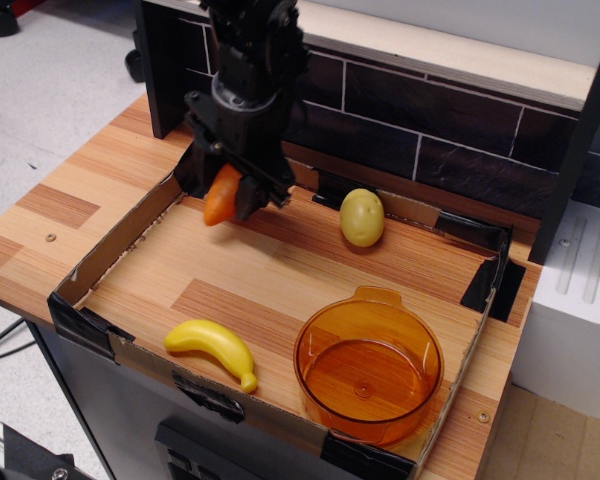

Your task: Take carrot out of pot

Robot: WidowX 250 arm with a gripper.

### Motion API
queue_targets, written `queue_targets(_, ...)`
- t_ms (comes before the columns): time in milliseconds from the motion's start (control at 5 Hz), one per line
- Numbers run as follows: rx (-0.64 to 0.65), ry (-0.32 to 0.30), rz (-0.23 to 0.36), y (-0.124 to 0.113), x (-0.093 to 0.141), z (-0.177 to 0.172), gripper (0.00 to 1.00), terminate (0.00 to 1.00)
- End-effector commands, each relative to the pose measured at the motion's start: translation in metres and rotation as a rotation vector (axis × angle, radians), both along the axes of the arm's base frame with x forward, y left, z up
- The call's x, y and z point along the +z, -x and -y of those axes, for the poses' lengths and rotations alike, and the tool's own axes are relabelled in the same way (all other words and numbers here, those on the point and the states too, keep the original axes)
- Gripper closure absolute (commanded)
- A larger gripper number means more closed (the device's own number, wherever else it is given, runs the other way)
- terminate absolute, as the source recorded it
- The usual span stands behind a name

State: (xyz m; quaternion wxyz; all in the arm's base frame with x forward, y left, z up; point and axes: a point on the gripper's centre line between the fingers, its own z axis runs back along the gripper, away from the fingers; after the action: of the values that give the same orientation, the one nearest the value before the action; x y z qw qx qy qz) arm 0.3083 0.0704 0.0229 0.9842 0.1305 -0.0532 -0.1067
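Observation:
The orange carrot (pixel 221 197) hangs tip-down in my black gripper (pixel 226 196), which is shut on it above the back left corner of the cardboard tray (pixel 110 247). The round translucent orange pot (pixel 368 374) stands at the tray's front right corner, with nothing in it. The carrot is well apart from the pot, far to its left and behind it.
A yellow banana (pixel 213 349) lies at the tray's front edge, left of the pot. A yellowish potato (pixel 362 217) sits near the back wall. A dark tiled wall (pixel 430 130) rises behind the tray. A white unit (pixel 575 300) stands at the right.

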Motion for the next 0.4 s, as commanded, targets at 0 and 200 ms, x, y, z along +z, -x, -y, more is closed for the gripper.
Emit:
queue_targets(0,0.041,-0.017,-0.004,0.0048,0.0026,-0.0136,1.00,0.00)
queue_targets(200,0.046,-0.006,-0.026,0.0048,0.0027,-0.0133,0.00,0.00)
